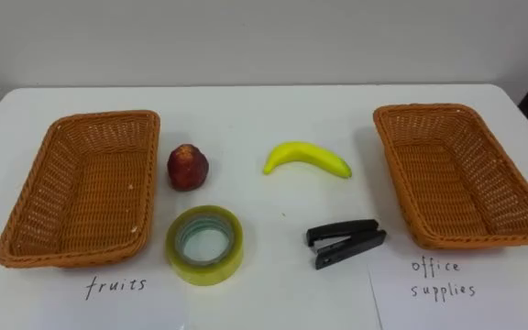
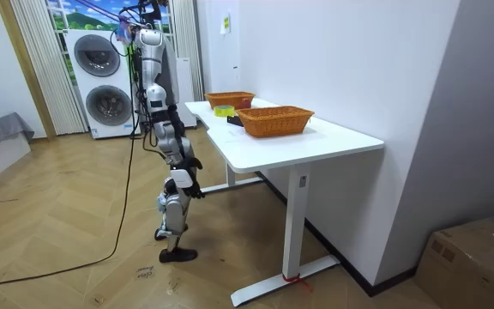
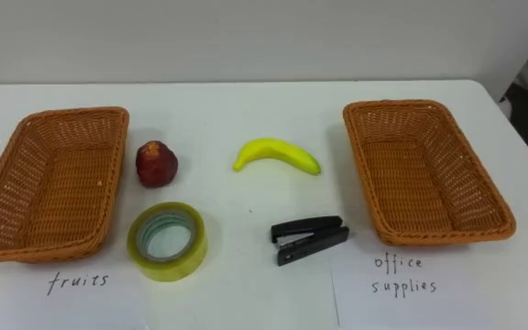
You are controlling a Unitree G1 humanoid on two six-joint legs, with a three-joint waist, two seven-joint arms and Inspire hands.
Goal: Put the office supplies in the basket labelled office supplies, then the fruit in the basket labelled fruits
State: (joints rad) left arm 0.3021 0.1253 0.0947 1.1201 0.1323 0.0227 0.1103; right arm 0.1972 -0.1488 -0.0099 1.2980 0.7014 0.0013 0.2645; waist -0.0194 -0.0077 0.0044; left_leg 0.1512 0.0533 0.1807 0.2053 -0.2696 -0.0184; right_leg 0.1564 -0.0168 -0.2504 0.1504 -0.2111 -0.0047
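Note:
On the white table (image 1: 264,110) a red apple (image 1: 188,167) lies just right of the left wicker basket (image 1: 39,234), which is labelled fruits and holds nothing. A yellow banana (image 1: 306,158) lies in the middle. A roll of yellow tape (image 1: 204,244) sits near the front, below the apple. A black stapler (image 1: 346,243) lies left of the right wicker basket (image 1: 521,229), which is labelled office supplies and holds nothing. In the room view I stand at the table's long side, with my right hand (image 2: 192,164) and left hand (image 2: 195,190) hanging low, below the tabletop.
Two paper labels lie at the table's front edge: fruits (image 1: 115,286) and office supplies (image 1: 443,279). A wall runs behind the table. In the room view, washing machines (image 2: 101,81) stand behind me and a cardboard box (image 2: 478,262) sits on the floor.

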